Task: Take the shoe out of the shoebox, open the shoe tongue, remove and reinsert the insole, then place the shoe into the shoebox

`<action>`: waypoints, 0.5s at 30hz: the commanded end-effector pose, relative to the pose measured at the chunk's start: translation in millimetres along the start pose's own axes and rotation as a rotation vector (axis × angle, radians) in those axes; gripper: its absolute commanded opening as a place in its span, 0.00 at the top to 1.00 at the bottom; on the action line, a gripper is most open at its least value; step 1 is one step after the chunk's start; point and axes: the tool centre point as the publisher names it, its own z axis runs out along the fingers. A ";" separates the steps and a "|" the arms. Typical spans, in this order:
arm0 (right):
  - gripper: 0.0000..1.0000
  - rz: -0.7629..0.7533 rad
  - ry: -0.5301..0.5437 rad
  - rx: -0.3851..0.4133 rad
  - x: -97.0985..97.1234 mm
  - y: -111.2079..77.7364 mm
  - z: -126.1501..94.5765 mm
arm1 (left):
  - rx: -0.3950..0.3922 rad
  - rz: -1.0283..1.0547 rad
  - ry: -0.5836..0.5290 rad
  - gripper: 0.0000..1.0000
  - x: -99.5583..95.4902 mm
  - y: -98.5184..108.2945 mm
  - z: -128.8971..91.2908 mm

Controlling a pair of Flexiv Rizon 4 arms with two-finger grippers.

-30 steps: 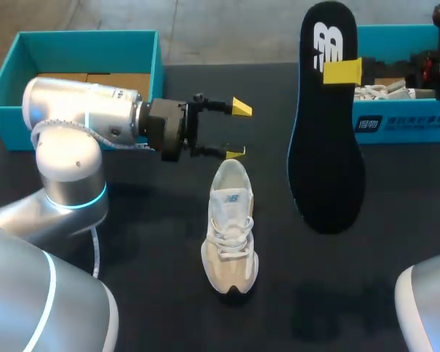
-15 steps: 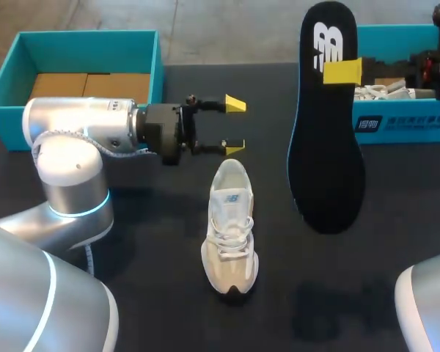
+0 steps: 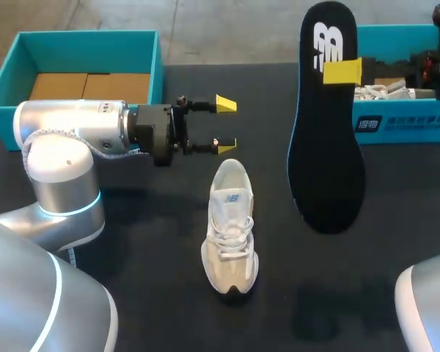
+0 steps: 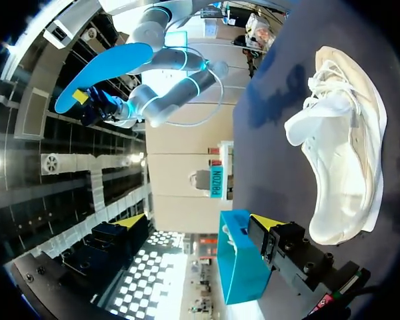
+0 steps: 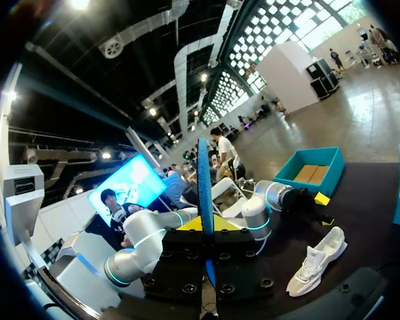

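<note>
blocking half the right jaws, the insole (image 3: 326,147) hangs between them.

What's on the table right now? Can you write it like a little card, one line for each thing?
shoe: white lace-up sneaker, standing on the black table
insole: long black foam insole with a blue edge, held up above the table
right tool: shut on the insole
left tool: open, empty, beside the sneaker's heel
box: open teal cardboard box, far left of the table
</note>
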 end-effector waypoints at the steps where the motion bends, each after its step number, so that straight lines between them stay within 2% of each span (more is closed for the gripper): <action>1: 1.00 0.000 0.002 0.005 -0.7 3.7 2.8 | -0.003 0.002 -0.001 0.00 0.3 -0.5 1.2; 3: 1.00 0.000 0.002 0.005 -0.7 3.7 2.8 | -0.003 0.002 -0.001 0.00 0.3 -0.5 1.2; 8: 1.00 0.041 0.055 0.020 -30.3 25.9 -20.2 | -0.003 0.002 -0.001 0.00 0.3 -0.5 1.2; 15: 1.00 0.124 0.091 0.048 -66.0 40.6 -31.8 | -0.003 0.002 -0.001 0.00 0.3 -0.5 1.2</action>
